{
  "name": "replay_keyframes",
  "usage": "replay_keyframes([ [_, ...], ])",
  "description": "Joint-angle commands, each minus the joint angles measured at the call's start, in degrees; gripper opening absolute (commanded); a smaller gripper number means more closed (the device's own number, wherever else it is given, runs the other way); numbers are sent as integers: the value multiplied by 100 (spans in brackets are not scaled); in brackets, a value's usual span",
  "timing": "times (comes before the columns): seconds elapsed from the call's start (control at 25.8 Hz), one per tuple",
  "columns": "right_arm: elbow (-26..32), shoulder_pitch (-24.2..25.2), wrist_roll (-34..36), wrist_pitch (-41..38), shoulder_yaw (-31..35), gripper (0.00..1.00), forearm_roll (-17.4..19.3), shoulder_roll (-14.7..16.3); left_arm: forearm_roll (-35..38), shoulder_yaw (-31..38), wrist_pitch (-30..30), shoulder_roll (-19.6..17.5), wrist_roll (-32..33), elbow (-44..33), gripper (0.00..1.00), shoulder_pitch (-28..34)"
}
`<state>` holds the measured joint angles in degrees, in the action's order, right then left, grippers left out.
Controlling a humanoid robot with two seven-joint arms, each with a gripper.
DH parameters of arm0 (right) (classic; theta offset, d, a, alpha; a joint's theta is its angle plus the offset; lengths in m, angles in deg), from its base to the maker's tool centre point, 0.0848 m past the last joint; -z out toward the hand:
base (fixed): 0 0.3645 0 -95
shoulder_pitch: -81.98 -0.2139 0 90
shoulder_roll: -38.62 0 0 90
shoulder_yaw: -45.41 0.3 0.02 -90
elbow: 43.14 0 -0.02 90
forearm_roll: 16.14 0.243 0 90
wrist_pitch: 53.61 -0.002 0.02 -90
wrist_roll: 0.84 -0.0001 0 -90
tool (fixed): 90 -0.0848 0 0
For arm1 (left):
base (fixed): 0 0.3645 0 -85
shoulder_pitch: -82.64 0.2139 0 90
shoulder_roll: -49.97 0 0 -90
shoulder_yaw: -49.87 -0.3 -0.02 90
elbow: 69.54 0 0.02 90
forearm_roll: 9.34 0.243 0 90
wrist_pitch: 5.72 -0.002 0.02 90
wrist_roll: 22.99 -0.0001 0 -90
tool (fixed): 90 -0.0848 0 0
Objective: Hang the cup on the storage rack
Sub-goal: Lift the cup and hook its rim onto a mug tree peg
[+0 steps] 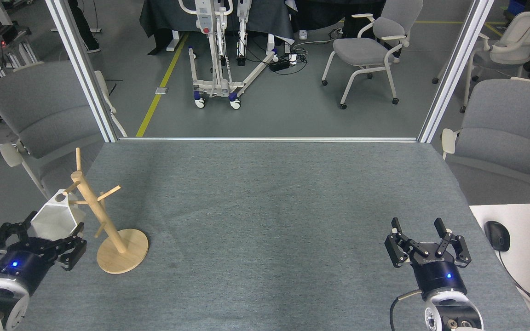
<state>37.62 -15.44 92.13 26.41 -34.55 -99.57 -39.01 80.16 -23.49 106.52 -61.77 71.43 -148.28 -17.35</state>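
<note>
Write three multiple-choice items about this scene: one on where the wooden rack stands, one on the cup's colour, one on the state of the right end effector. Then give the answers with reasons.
1. Where does the storage rack stand on the table?
A. near-left part
B. far-right corner
C. centre

2. What colour is the cup?
A. blue
B. white
C. black

3. What is the state of the right end effector?
A. shut on the cup
B. shut on a peg
C. open and empty

Answers:
1. A: its round base sits near the table's left edge, close to the left end effector.
2. B: its faceted sides are plain white.
3. C: its fingers are spread with nothing between them, far from the rack.
</note>
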Motion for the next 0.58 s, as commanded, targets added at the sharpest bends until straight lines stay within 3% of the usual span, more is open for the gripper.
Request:
replay_keyframes([
  [0.0, -8, 4, 1, 22, 7, 100, 2, 2, -12, 94, 219, 2, -169, -45, 98, 15],
  [0.19, 98, -5, -201, 40, 24, 100, -7, -130, -12, 209, 570, 29, -416, -89, 99, 156],
  [0.54, 159, -31, -385, 31, -29, 100, -7, -236, -21, 209, 825, 389, -442, -264, 98, 165],
])
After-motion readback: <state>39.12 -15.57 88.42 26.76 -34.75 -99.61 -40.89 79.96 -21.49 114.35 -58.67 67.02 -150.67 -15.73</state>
